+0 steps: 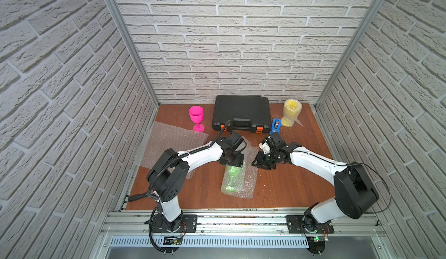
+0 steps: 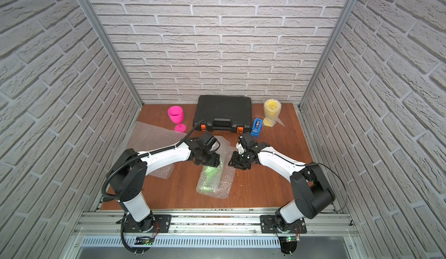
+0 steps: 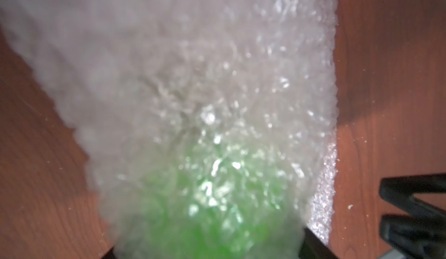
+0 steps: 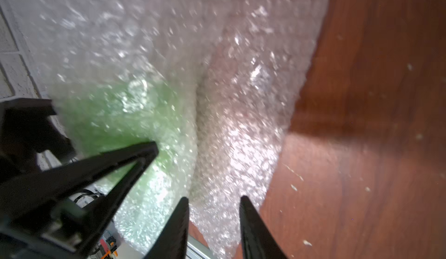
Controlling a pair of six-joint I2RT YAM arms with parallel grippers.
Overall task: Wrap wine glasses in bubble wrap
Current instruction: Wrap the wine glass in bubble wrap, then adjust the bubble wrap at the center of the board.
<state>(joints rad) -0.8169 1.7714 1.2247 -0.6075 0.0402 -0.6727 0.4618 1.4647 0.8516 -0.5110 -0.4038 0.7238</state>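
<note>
Left gripper (image 1: pixel 233 165): jaws wide, pressing both sides of the wrapped lime green goblet (image 1: pixel 232 177).
Right gripper (image 4: pixel 214 198): jaws apart, empty, tips at the loose flap.
Goblet: lying mid-table (image 1: pixel 289 185), rolled in bubble wrap (image 1: pixel 248 183).
Advice: hold the left clamp firm, pinch only the flap's edge, and pull it taut over the roll.

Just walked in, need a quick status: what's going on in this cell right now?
It's partway through wrapping three plastic wine glasses. The left gripper clamps the green glass, which lies on its side on the table, partly rolled in a bubble wrap sheet. The right gripper sits by the sheet's loose edge, jaws open, holding nothing. The yellow glass stands wrapped at the back. The pink glass stands bare beside a spare sheet.
</note>
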